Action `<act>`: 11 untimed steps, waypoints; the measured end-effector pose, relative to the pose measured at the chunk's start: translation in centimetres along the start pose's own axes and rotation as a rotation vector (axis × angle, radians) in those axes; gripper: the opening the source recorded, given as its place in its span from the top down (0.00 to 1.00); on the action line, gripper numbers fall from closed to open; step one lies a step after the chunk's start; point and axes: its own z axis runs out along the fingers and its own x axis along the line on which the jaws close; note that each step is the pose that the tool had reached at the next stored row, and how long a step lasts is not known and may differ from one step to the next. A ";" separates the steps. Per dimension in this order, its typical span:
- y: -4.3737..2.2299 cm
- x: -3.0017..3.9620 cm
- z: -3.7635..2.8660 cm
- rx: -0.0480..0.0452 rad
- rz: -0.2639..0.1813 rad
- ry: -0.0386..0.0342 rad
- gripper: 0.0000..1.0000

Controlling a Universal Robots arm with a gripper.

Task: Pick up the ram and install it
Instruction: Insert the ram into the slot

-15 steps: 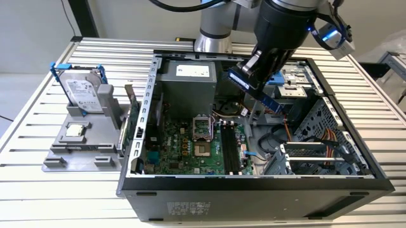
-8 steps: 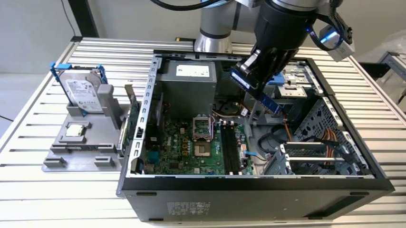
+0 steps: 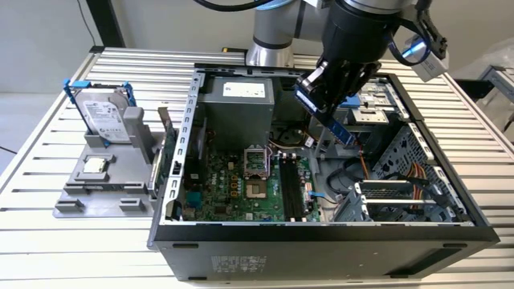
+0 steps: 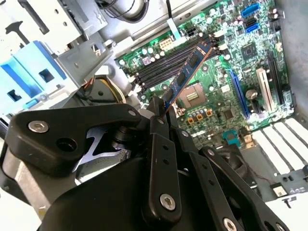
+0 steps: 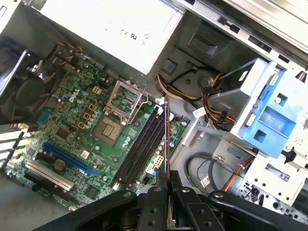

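Because the hand (image 3: pixel 325 90) is clamped on one end of the ram (image 3: pixel 335 124), its free length hangs clear, at an angle to the memory slots (image 3: pixel 291 189) below.

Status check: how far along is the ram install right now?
Pick-up looks done: the tool is shut on the ram, held over the open computer case. In hand: the stick hangs tilted above the motherboard, near the memory slots. Left: seating; the slots look empty and the ram touches none.
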 end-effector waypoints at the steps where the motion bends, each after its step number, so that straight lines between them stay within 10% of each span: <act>1: 0.00 0.00 0.00 0.0003 0.012 -0.0007 1.00; 11: 0.00 0.00 0.00 0.0038 0.121 -0.0064 1.00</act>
